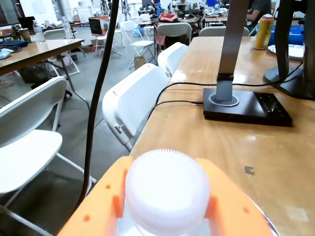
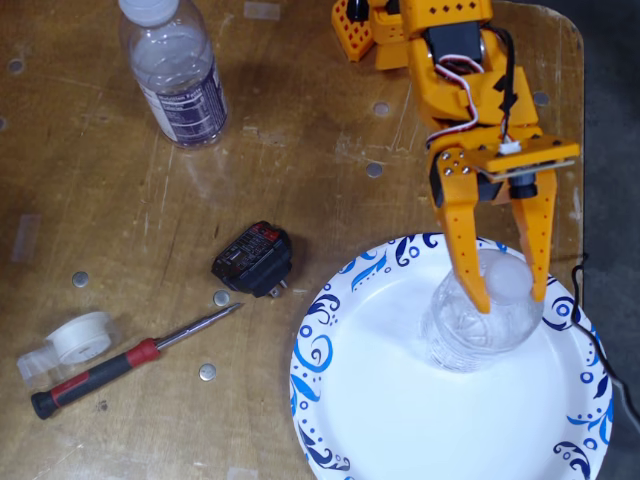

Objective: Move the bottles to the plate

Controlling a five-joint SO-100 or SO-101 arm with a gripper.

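Observation:
The unlabelled clear bottle (image 2: 470,340) stands upright on the white plate with blue swirls (image 2: 400,410), right of its middle. My orange gripper (image 2: 510,300) reaches in level from the side, its two fingers pressed against either side of the bottle's top. In the wrist view the white ribbed cap (image 1: 167,191) fills the space between the orange fingers of the gripper (image 1: 165,169). The second bottle, with a dark label (image 2: 180,80), stands on the wooden table at the top left, far from the gripper.
A black power adapter (image 2: 253,260), a red-handled screwdriver (image 2: 130,355) and a white tape roll (image 2: 80,335) lie left of the plate. The table's right edge (image 2: 582,150) is close to the arm. The wrist view shows a monitor base (image 1: 246,105) and white folding chairs (image 1: 133,103).

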